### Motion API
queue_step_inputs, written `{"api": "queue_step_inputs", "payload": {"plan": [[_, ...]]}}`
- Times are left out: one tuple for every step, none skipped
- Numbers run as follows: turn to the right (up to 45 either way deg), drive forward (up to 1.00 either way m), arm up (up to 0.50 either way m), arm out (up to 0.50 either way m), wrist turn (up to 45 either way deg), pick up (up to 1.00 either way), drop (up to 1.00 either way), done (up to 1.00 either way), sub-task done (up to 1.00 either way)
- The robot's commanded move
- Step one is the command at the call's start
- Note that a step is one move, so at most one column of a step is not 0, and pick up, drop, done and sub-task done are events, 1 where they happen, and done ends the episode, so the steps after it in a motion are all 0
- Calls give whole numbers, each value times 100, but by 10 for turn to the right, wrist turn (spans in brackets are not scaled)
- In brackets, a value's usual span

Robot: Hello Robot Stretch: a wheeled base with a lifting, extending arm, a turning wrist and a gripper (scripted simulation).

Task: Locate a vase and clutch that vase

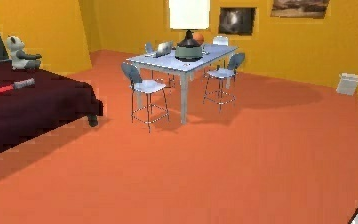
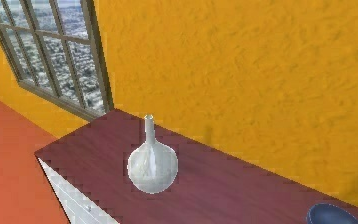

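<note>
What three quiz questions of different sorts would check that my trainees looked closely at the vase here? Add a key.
1. True or false: the white vase lies on its side.
2. The vase stands on: A) the floor; B) a dark wooden top; C) a chair.
3. Fill in: in the arm side view, the wall left of the vase holds a ____.
Key: 1 false, it stands upright; 2 B; 3 window.

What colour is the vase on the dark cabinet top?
White, glossy vase; it shows best in the arm side view.
</note>
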Motion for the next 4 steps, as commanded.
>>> {"api": "queue_step_inputs", "payload": {"plan": [[0,0,50,0,0,0,0,0,0],[0,0,38,0,0,0,0,0,0],[0,0,0,16,0,0,0,0,0],[0,0,0,0,450,0,0,0,0]]}}
